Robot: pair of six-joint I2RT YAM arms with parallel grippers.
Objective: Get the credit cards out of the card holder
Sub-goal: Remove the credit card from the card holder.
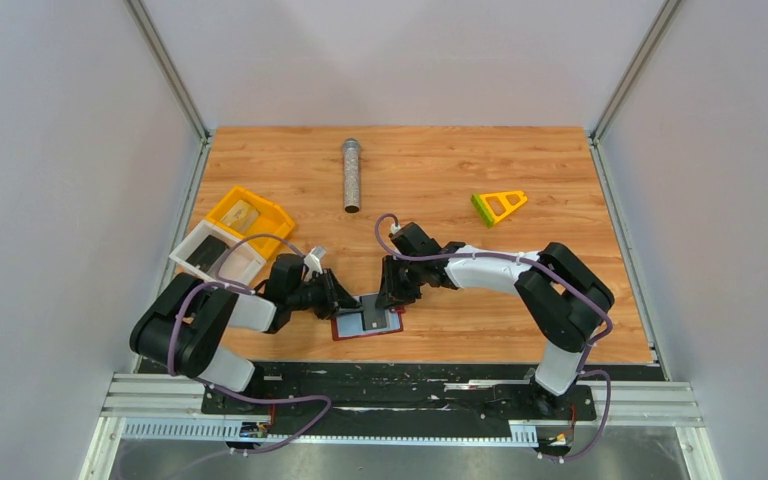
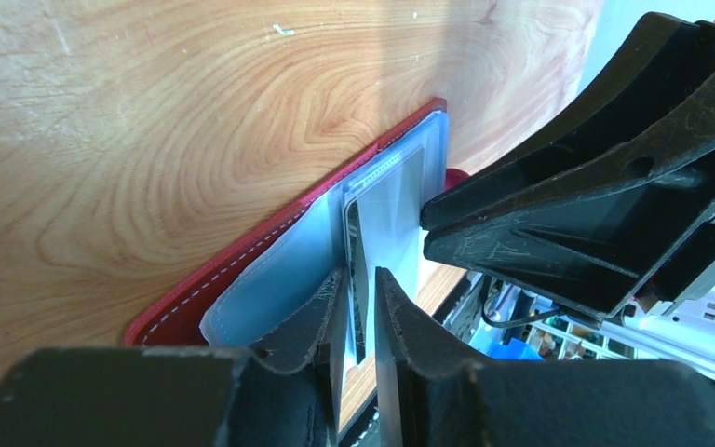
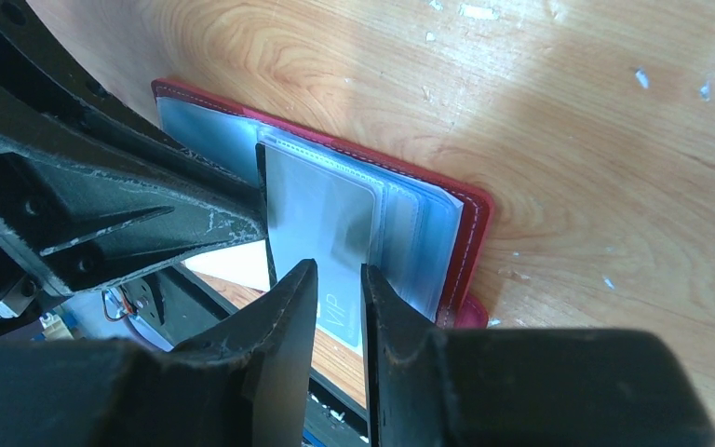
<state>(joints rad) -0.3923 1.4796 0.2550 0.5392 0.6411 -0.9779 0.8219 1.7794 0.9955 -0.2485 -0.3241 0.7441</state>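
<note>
Left wrist | card holder [image 2: 242,279] open beneath left claw [image 2: 360,277], right claw [image 3: 337,270] | both narrowly apart, grip unclear

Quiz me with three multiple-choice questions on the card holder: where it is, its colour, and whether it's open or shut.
1. Where on the table does the card holder lie? A far edge; B near edge, between the left claw and the right claw; C far right corner.
2. Its cover's colour? A green; B white; C red.
3. Its state? A open flat; B folded shut; C standing upright.
Answers: B, the top view shows it there; C, a red rim frames it; A, its inside faces up.
</note>
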